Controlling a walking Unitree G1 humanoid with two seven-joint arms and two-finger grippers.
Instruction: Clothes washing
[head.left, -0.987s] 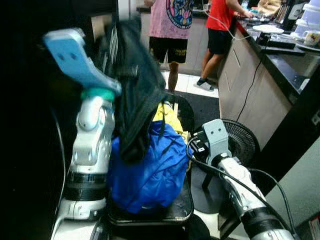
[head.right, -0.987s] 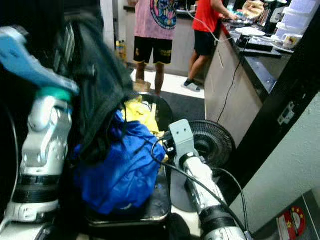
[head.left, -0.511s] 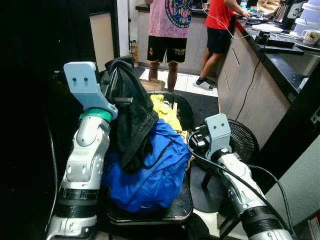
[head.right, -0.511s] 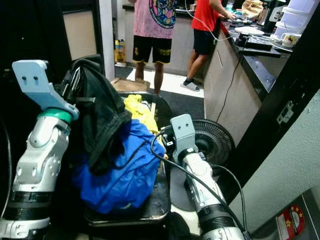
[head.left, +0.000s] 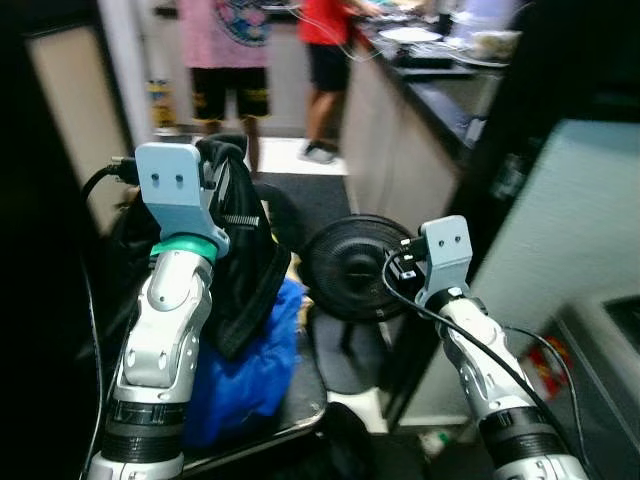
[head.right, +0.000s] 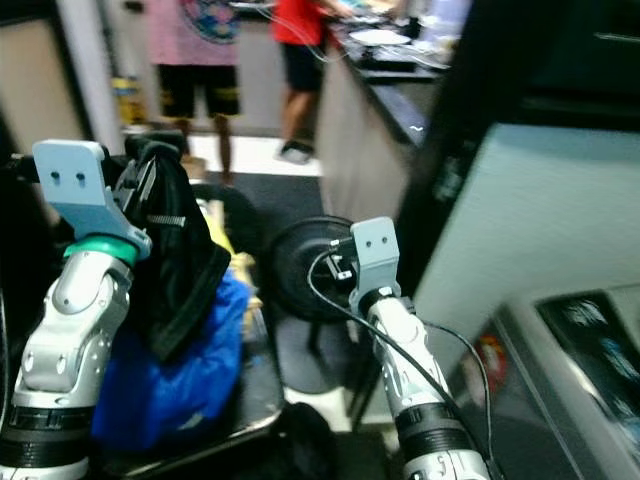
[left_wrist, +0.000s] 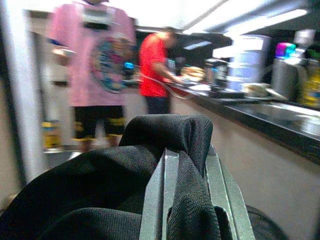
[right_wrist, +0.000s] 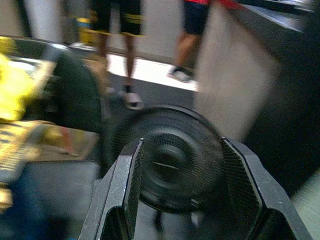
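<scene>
The robot is standing in a narrow kitchen passage with a dark floor mat and pale tiles further away. A long bench (head.left: 420, 95) with a dark top is running along the right side, carrying plates and containers that are too blurred to name. Two persons are standing at its far end, one in a pink shirt (head.left: 225, 40) and one in a red shirt (head.left: 322, 30), both cut off at the top edge. The left gripper (left_wrist: 192, 200) is raised, and its jaws are clamped on a black garment (head.left: 245, 260) that is hanging down from it. Below this garment a blue cloth (head.left: 245, 370) is lying on a dark chair (head.left: 300, 405), whose far part is hidden behind the arm and clothes. The right gripper (right_wrist: 182, 200) is hanging free with its jaws apart, in front of a black round fan (head.left: 345, 270) standing on the floor. At the lower right, a grey machine top (head.right: 570, 340) is partly cut off and blurred.
</scene>
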